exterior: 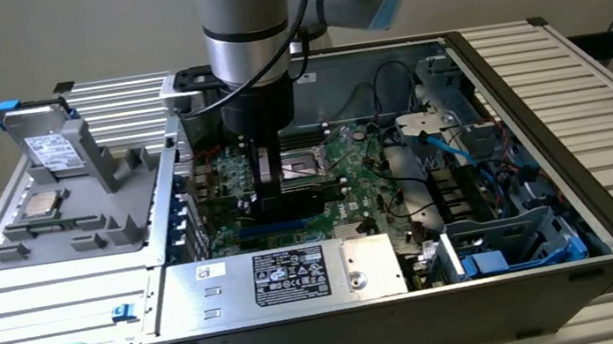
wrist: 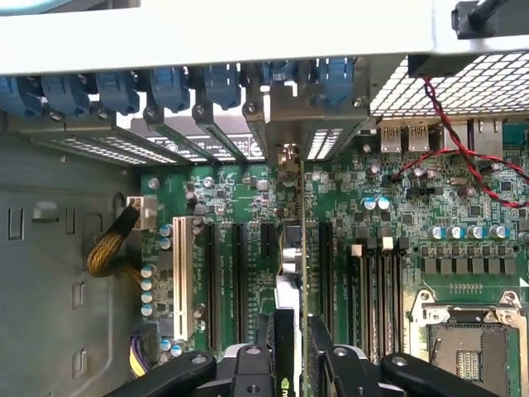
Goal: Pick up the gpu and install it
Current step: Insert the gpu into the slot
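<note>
My gripper [wrist: 296,357] is shut on the gpu [wrist: 291,258], which stands on edge between the two black fingers [wrist: 266,356]. The card's silver end bracket [wrist: 287,159] points toward the case's rear slot openings. The card hangs just over the green motherboard [wrist: 397,215], in line with the black expansion slots [wrist: 235,281]; I cannot tell whether it touches one. In the exterior view the arm reaches straight down into the open computer case [exterior: 535,106], with the gripper [exterior: 273,190] and the dark gpu [exterior: 266,165] over the motherboard [exterior: 366,173].
Blue slot-cover clips [wrist: 165,87] line the rear wall. A white slot [wrist: 178,277], a braided cable [wrist: 111,244], red wires [wrist: 463,149] and the CPU socket [wrist: 467,339] surround the card. A labelled silver power supply [exterior: 296,276] sits in front. Outside stands a grey fixture [exterior: 59,182].
</note>
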You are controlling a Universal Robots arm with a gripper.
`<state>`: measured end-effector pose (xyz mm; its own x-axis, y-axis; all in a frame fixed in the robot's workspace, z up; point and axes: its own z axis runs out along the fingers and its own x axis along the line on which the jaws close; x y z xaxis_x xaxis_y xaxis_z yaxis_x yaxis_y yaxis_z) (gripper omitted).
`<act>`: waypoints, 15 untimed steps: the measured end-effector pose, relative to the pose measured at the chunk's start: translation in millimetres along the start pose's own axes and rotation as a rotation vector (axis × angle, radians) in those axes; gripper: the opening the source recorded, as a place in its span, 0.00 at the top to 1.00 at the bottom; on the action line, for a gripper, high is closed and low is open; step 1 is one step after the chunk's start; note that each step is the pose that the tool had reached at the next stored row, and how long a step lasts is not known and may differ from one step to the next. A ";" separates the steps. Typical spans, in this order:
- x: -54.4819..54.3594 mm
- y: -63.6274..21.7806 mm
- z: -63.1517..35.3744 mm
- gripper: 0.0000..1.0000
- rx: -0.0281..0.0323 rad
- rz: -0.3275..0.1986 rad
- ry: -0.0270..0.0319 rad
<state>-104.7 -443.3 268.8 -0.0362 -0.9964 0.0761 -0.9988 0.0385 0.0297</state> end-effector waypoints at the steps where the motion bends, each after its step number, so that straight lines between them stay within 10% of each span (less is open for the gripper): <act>1: 0.0 0.2 0.1 0.72 -0.0001 0.000 0.0002; 15: 0.9 2.9 2.0 0.72 0.0000 0.001 -0.0002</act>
<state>-107.8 -444.2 267.0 -0.0371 -0.9964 0.0760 -0.9988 0.0395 0.0296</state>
